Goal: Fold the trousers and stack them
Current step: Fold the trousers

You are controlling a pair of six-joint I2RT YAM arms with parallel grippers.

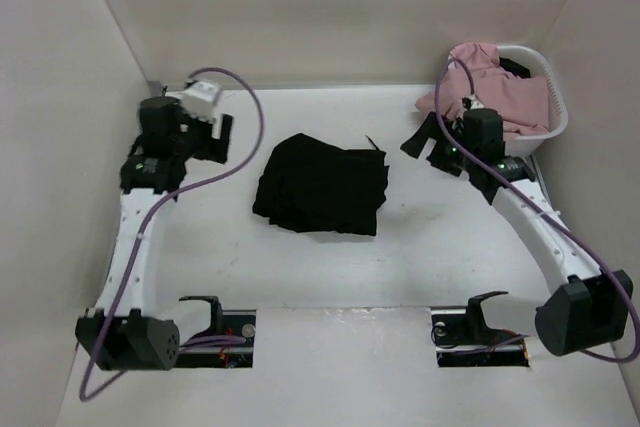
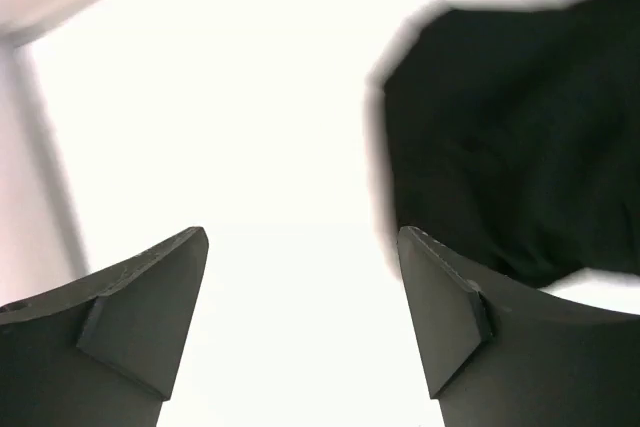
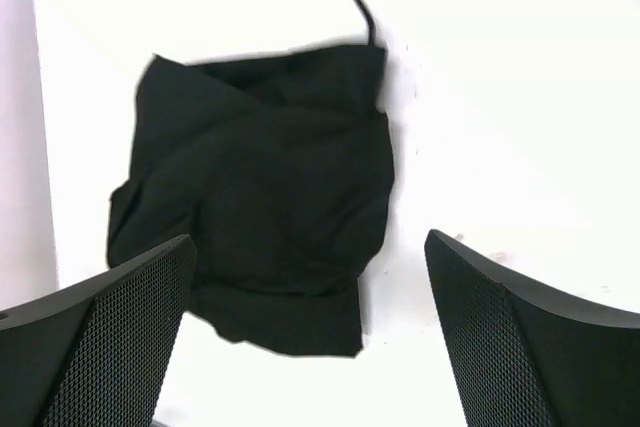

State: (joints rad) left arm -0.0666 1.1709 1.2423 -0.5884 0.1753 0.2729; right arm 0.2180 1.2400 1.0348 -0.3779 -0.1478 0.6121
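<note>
The black trousers [image 1: 322,185] lie folded into a rough square in the middle of the white table, a thin drawstring sticking out at the far right corner. They also show in the left wrist view [image 2: 520,137] and in the right wrist view [image 3: 260,197]. My left gripper [image 1: 222,137] is open and empty, held above the table left of the trousers. My right gripper [image 1: 420,144] is open and empty, held above the table right of the trousers. Neither gripper touches the fabric.
A white laundry basket [image 1: 553,97] with pink garments [image 1: 492,87] stands at the far right corner, just behind the right gripper. Beige walls close in the table on the left, back and right. The arm bases sit at the near edge.
</note>
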